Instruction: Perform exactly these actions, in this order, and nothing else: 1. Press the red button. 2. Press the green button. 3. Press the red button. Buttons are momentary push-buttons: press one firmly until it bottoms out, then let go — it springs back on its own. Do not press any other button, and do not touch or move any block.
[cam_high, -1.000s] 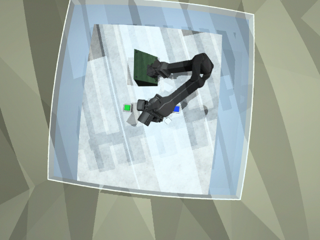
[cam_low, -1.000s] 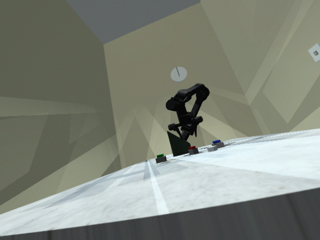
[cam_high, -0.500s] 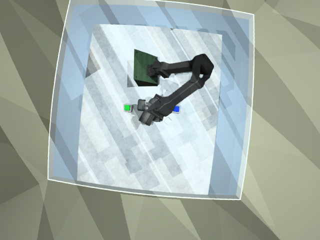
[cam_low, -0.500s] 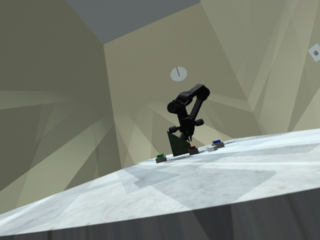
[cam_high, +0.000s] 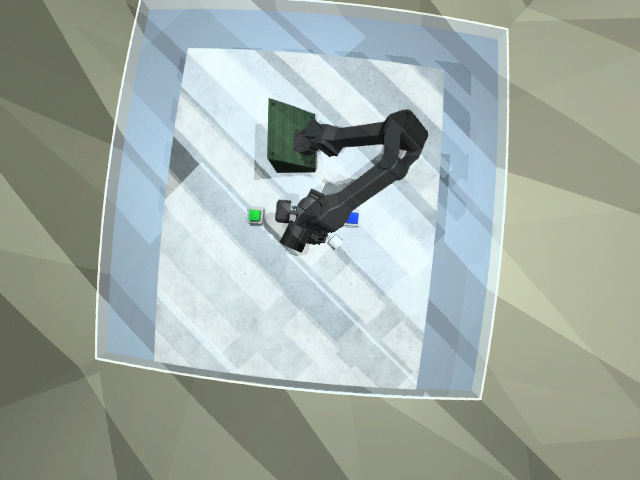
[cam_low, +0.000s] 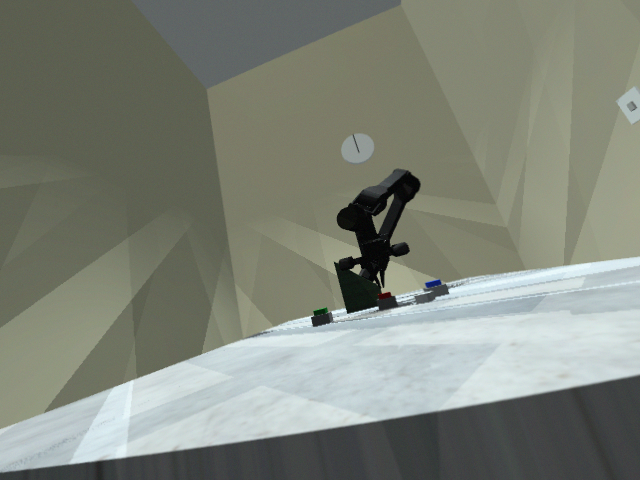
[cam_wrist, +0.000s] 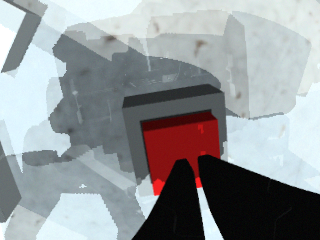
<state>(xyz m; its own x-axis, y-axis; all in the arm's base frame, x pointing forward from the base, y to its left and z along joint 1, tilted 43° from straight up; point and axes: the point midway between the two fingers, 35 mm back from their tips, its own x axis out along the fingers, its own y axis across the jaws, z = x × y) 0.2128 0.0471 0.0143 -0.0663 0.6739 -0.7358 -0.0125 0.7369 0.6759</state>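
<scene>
The red button (cam_low: 384, 296) (cam_wrist: 175, 142) sits in a grey square housing; its cap stands up out of it. The arm hides it in the top view. My gripper (cam_low: 380, 285) (cam_wrist: 192, 168) is shut and empty, fingertips pointing down, close together. In the wrist view the tips overlap the cap's near part; in the exterior view they stand a little above the button. The green button (cam_high: 254, 215) (cam_low: 320, 311) stands apart, left of the gripper in the top and exterior views, its cap up.
A blue button (cam_high: 352, 218) (cam_low: 433, 283) stands to the right of the red one. A small white block (cam_high: 335, 241) (cam_low: 424, 298) lies near it, close to the arm in the top view. A dark green wedge (cam_high: 283, 129) (cam_low: 354, 291) stands by the arm's base.
</scene>
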